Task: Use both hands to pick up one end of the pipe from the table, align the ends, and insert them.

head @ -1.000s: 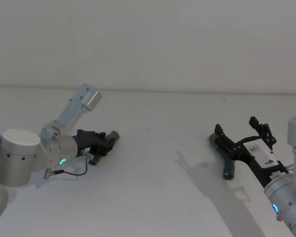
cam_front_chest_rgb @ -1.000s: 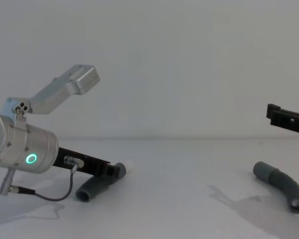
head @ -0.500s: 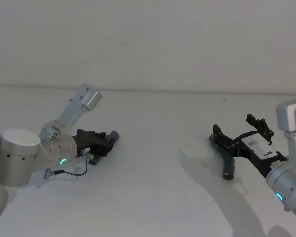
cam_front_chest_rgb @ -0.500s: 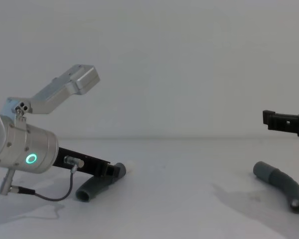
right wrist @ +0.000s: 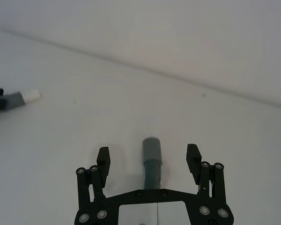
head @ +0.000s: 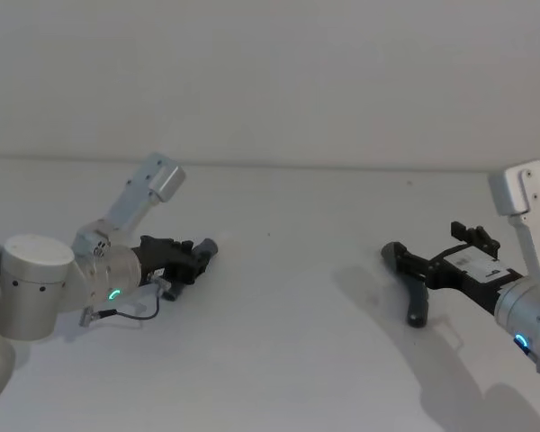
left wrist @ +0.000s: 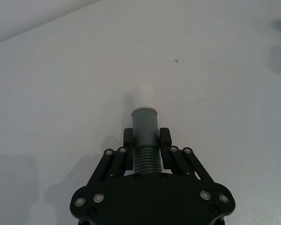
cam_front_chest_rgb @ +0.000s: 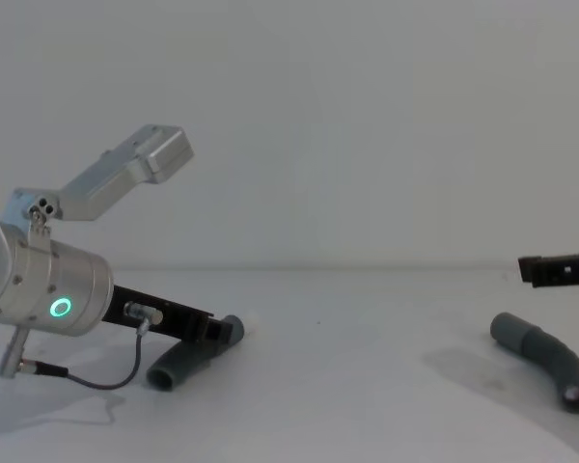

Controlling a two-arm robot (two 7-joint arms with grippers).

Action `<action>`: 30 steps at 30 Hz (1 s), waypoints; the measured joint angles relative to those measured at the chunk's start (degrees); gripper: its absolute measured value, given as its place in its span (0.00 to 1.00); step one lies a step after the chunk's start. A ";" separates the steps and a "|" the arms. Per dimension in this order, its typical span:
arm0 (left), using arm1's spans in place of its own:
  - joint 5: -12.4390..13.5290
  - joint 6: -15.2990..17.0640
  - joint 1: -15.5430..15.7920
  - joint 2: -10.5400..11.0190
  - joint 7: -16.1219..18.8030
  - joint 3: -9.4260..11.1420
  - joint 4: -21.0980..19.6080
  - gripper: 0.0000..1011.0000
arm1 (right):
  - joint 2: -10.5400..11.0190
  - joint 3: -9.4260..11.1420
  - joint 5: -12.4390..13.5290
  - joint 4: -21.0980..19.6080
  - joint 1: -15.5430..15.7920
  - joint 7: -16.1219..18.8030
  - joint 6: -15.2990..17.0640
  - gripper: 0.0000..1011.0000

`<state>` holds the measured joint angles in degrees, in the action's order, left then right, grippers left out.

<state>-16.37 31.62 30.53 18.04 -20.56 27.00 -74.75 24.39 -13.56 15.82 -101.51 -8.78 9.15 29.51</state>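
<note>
The pipe's left piece sits clamped at its ribbed middle between the fingers of my left gripper, its white-rimmed cuff poking past them, low on the table. My right gripper has its fingers spread wide apart just above the right piece, which lies on the table.

Left tool clamps ribbed pipe; white-rimmed cuff protrudes.

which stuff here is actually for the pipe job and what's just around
For the job: left pipe piece, gripped by the left gripper; right pipe piece, on the table below the open right gripper.
Just around: back wall; dark speck on the table.
</note>
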 joint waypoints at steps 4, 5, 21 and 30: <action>0.00 0.00 0.00 0.00 0.00 0.00 0.00 0.32 | -0.11 -0.02 0.67 1.06 -1.31 0.85 3.26 0.99; 0.00 0.00 0.00 0.00 0.00 0.00 0.00 0.32 | -0.17 -0.03 0.77 1.32 -1.53 0.97 3.73 0.99; 0.00 0.00 0.00 0.00 0.00 0.00 0.00 0.32 | -2.63 -0.07 1.99 7.42 -5.71 2.45 9.45 0.99; 0.00 0.00 0.00 0.00 0.00 0.00 0.00 0.32 | -3.81 -0.06 2.01 10.18 -7.01 2.71 10.06 0.99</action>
<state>-16.37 31.62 30.53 18.04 -20.56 26.99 -74.75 20.59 -13.61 17.83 -91.32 -15.78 11.86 39.56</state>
